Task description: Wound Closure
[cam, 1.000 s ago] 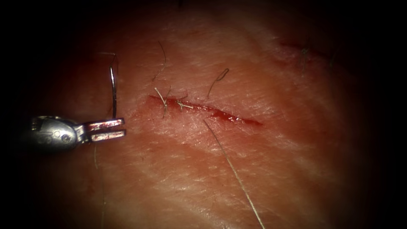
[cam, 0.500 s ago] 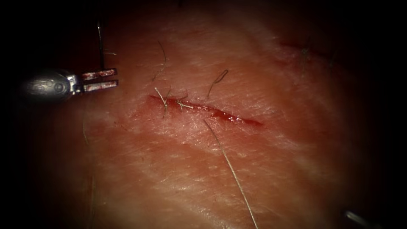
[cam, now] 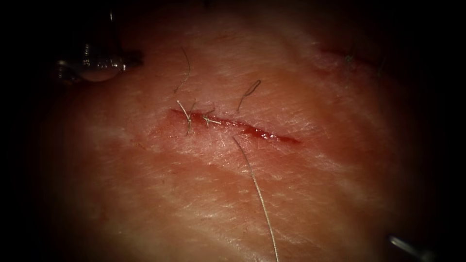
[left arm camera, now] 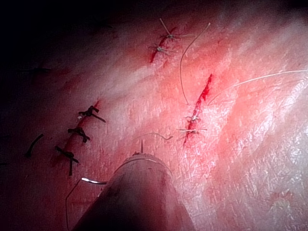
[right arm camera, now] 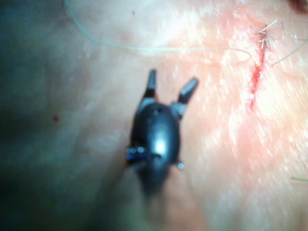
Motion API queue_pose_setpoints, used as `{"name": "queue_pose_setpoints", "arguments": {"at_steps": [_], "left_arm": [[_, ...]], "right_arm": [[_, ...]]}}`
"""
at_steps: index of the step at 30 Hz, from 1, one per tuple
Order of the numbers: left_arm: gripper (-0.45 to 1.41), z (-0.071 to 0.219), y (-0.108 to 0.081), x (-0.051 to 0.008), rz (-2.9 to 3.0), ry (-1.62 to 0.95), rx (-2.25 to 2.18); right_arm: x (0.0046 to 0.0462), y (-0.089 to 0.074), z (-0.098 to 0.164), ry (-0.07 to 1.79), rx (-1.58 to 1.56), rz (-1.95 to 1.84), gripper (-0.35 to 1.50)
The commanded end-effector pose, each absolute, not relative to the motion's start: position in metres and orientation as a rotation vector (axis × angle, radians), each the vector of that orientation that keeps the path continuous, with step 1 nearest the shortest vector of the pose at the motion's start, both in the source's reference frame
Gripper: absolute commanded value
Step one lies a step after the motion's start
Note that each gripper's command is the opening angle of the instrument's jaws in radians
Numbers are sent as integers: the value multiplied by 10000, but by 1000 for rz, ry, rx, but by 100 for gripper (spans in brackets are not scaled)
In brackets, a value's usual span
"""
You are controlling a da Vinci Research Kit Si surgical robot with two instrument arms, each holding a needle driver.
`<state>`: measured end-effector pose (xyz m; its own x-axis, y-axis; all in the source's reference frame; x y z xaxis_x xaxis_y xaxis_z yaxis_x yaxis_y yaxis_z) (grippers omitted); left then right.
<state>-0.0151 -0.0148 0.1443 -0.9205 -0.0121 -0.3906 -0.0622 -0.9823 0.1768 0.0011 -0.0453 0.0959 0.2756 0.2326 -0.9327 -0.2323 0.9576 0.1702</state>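
Observation:
The cut (cam: 233, 125) runs across the tissue (cam: 204, 194), with red fluid in it and two knotted stitches (cam: 187, 116) at its left end. My left tool (cam: 135, 57) is far to the upper left of the cut, jaws shut on the needle (cam: 111, 18), which sticks up from them clear of the tissue. A thread (cam: 257, 189) leaves the tissue just below the cut and trails toward the near edge. My right tool (right arm camera: 172, 84) hangs over bare tissue right of the cut (right arm camera: 255, 77), open and holding nothing; its tip (cam: 405, 246) shows at the lower right.
A short looped thread end (cam: 250, 90) and a loose strand (cam: 186, 68) lie above the cut. The left wrist view shows an older cut with dark stitches (left arm camera: 79, 132) and another stitched cut (left arm camera: 163, 43) beyond my left shaft (left arm camera: 134, 192).
My left tool has moved up and away toward the top left with the needle, turning as it went. The thread's near part has swung left. My right tool's tip has come in at lower right.

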Motion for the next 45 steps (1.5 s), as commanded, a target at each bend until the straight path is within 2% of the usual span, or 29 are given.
{"name": "queue_pose_setpoints", "arguments": {"at_steps": [1, 2, 3, 4, 6, 7, 8, 10, 11, 14, 25, 28, 30, 31, 33, 39, 45], "left_arm": [[-27, 1453, -145, -154, 3011, 283, -610], [-27, 1453, -145, -154, 3011, 283, -610], [34, 1457, -138, -153, 2922, 217, -617], [57, 1458, -136, -155, 2845, 164, -656], [62, 1458, -135, -158, 2759, 115, -705], [99, 1454, -138, -166, 2612, 43, -848], [108, 1451, -140, -170, 2574, 29, -896], [113, 1444, -145, -180, 2548, 11, -937], [123, 1437, -147, -185, 2539, -1, -941], [125, 1418, -152, -188, 2531, -52, -959], [99, 1344, -249, -208, 2805, -42, -1297], [73, 1323, -310, -238, 2911, -35, -1432], [67, 1321, -318, -245, 2926, -28, -1449], [59, 1319, -331, -260, 2960, 0, -1487], [54, 1319, -347, -289, 2994, 33, -1550], [47, 1347, -395, -349, 3189, 64, -1627], [47, 1349, -401, -364, 3229, 128, -1611]], "right_arm": [[21, -460, 966, 1257, 0, 315, 148], [21, -460, 966, 1257, 0, 315, 148], [25, -461, 967, 1258, -4, 317, 148], [27, -462, 968, 1257, -6, 318, 148], [30, -463, 970, 1257, -8, 318, 148], [34, -464, 972, 1256, -12, 319, 148], [35, -465, 974, 1259, -14, 319, 148], [37, -465, 977, 1258, -16, 320, 148], [38, -465, 977, 1258, -17, 319, 148], [38, -468, 977, 1257, -16, 316, 148], [39, -469, 979, 1263, -22, 321, 148], [39, -466, 978, 1266, -25, 326, 146], [39, -465, 977, 1270, -27, 330, 146], [39, -462, 976, 1273, -29, 336, 144], [39, -454, 975, 1281, -35, 352, 144], [38, -446, 976, 1287, -42, 367, 143], [38, -446, 976, 1295, -49, 373, 143]]}}
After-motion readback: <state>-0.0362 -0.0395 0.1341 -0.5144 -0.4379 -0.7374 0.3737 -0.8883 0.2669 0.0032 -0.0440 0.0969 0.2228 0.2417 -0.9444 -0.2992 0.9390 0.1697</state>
